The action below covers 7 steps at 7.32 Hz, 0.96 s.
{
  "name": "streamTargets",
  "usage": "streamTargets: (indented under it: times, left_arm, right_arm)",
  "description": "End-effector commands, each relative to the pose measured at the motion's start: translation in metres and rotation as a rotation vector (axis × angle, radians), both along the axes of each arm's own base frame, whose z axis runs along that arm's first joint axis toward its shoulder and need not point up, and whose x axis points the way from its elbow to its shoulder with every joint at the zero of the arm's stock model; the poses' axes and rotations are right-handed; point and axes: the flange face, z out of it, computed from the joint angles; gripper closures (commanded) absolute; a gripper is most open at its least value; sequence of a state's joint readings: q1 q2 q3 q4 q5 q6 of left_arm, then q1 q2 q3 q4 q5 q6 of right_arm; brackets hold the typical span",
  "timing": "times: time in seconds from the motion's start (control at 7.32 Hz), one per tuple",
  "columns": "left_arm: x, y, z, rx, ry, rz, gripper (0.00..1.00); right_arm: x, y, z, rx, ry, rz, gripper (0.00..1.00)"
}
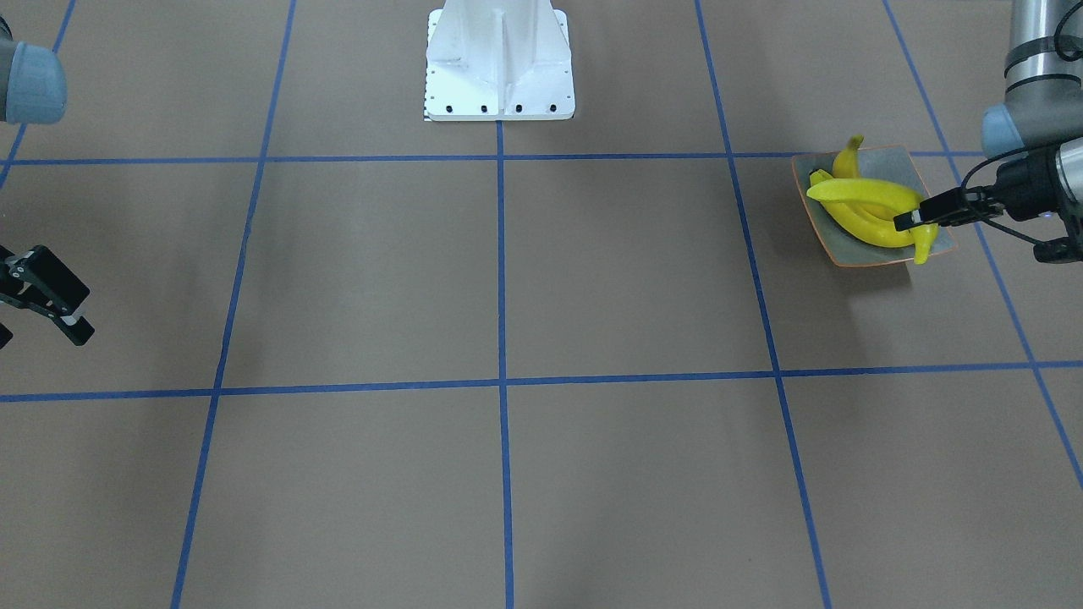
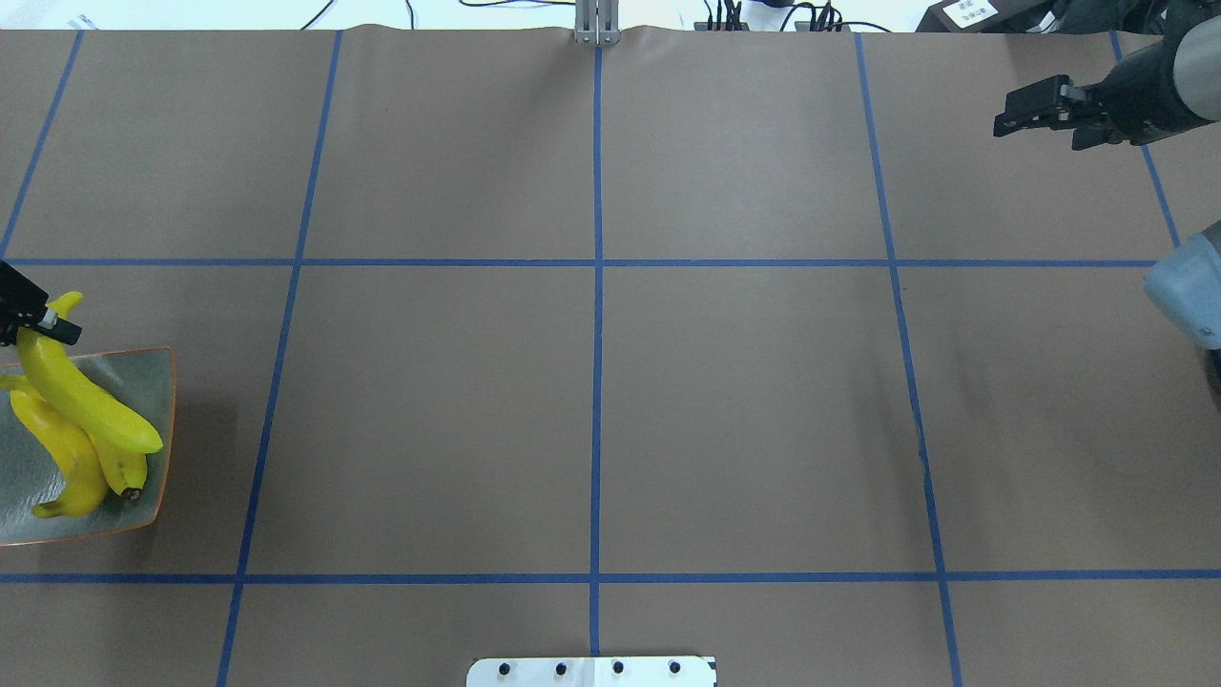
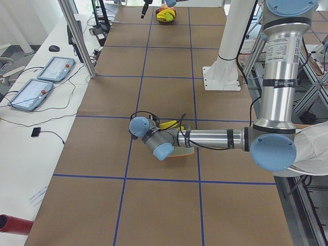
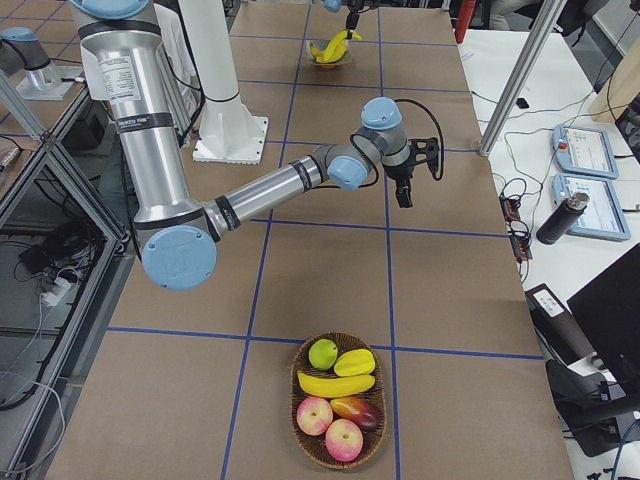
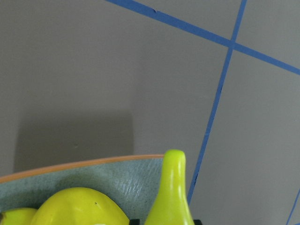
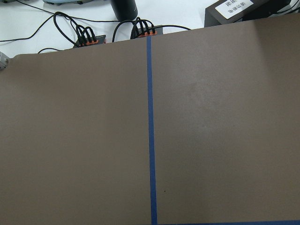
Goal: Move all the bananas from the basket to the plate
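The left gripper [image 1: 910, 222] is clenching its jaws on the stem of the top banana [image 2: 86, 405], which is overhanging the rim of the plate [image 2: 157, 382]. Perched on two lower bananas [image 2: 62, 458], it could be sliding off once freed. The right gripper [image 2: 1003, 114] is hanging with jaws released, well apart from the basket [image 4: 294, 390] holding another banana [image 4: 335, 384].

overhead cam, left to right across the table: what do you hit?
plate holding the bananas → white robot base → right pincer. The left pincer overlaps the bananas at the left edge, so it is not placed in the order.
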<state>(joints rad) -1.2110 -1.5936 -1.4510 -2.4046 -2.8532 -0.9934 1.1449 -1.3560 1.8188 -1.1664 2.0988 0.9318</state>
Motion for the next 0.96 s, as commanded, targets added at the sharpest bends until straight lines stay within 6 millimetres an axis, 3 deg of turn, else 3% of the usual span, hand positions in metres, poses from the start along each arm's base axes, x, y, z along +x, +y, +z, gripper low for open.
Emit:
streamTargets:
  times: [0.0,0.55,0.68,0.82]
  left_arm:
    - [0.014,0.002,-0.002,0.005,0.001,0.027,1.0]
    - [0.012,0.008,0.024,0.041,-0.013,0.038,1.0]
    - [0.012,0.007,0.024,0.042,-0.015,0.038,0.76]
    - [0.012,0.008,0.025,0.039,-0.017,0.036,0.4]
  right_arm:
    - [0.0,0.0,0.0,-0.003,0.002,-0.001,0.0]
    - [-0.002,-0.003,-0.006,-0.006,0.001,-0.001,0.0]
    - [-0.002,-0.002,-0.009,-0.012,-0.01,0.0,0.0]
    - [-0.003,-0.001,-0.012,-0.018,-0.025,-0.011,0.0]
